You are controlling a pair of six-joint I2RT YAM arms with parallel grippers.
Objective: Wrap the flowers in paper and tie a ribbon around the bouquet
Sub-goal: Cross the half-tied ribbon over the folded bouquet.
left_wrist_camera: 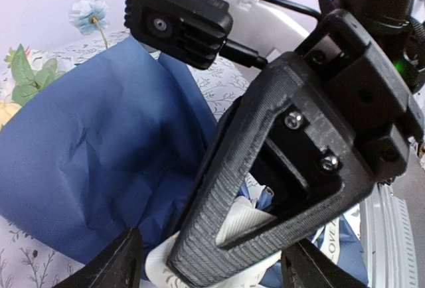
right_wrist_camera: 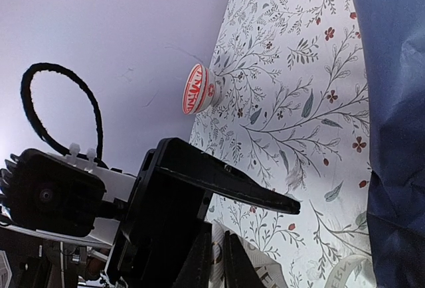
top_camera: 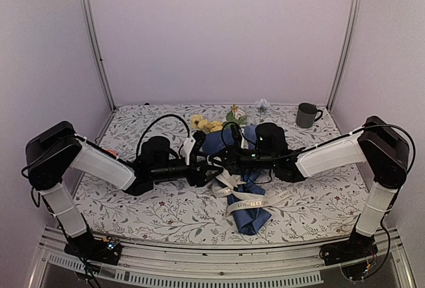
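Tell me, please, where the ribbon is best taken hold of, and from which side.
Probably the loose right end of the ribbon, which lies flat on the tablecloth, clear of the paper. Come from above with the jaws across its narrow width. Its middle lies over the cone, where a pinch would likely catch paper too.

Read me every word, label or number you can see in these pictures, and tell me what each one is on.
"LOVE": on the ribbon, overhead view; the rest of its lettering is too blurred to read.
"OVE": same ribbon, left wrist view, cut off.
Red marks on the small red and white cup: unreadable.
Raised lettering on the camera: too faint to read.
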